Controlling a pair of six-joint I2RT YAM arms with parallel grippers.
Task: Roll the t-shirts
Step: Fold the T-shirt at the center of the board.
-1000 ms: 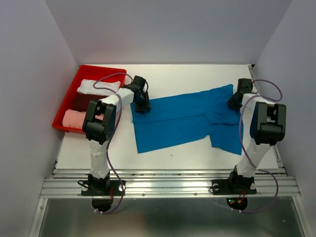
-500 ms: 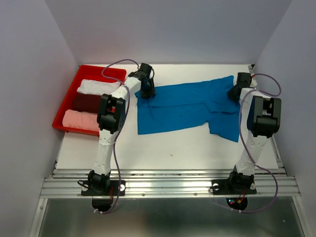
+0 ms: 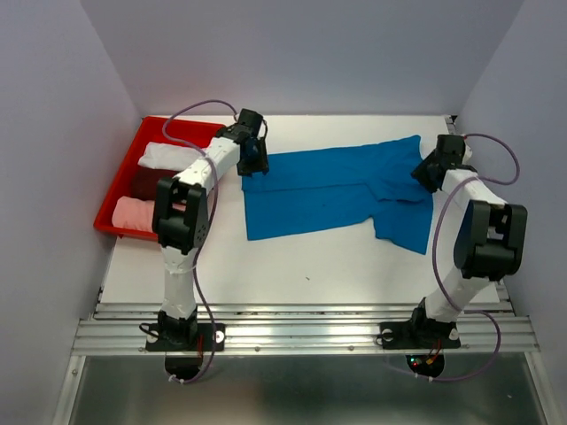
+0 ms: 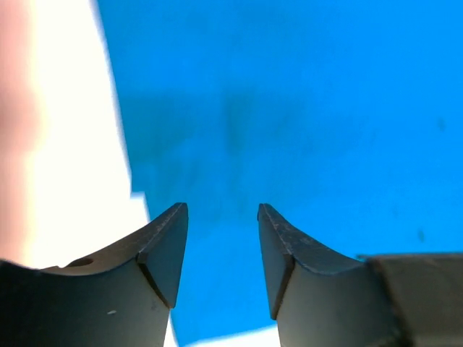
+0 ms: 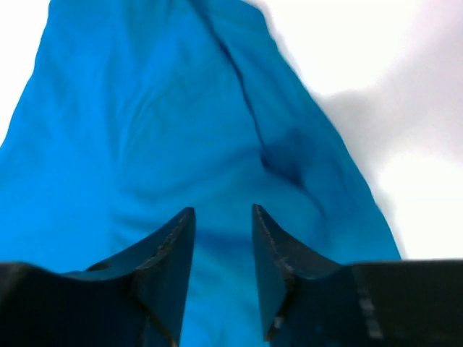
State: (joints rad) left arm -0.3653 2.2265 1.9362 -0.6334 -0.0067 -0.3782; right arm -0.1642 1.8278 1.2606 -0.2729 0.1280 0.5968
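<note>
A bright blue t-shirt (image 3: 337, 190) lies spread flat on the white table, folded lengthwise, with a sleeve hanging toward the front right. My left gripper (image 3: 253, 159) hovers over its far left corner; in the left wrist view the jaws (image 4: 223, 217) stand apart with nothing between them, blue cloth (image 4: 304, 108) below. My right gripper (image 3: 429, 173) is over the shirt's far right end; in the right wrist view the jaws (image 5: 223, 217) stand apart and empty above the wrinkled blue cloth (image 5: 166, 123).
A red bin (image 3: 190, 125) at the far left holds a rolled white tee (image 3: 168, 156), a dark red one (image 3: 146, 183) and a pink one (image 3: 135, 215). White walls enclose the table on three sides. A metal rail (image 3: 301, 335) runs along the near edge.
Both grippers dragged the shirt's far edge away from me, then let go. The left gripper has shifted left to the corner; the right one has pulled back a little toward me.
</note>
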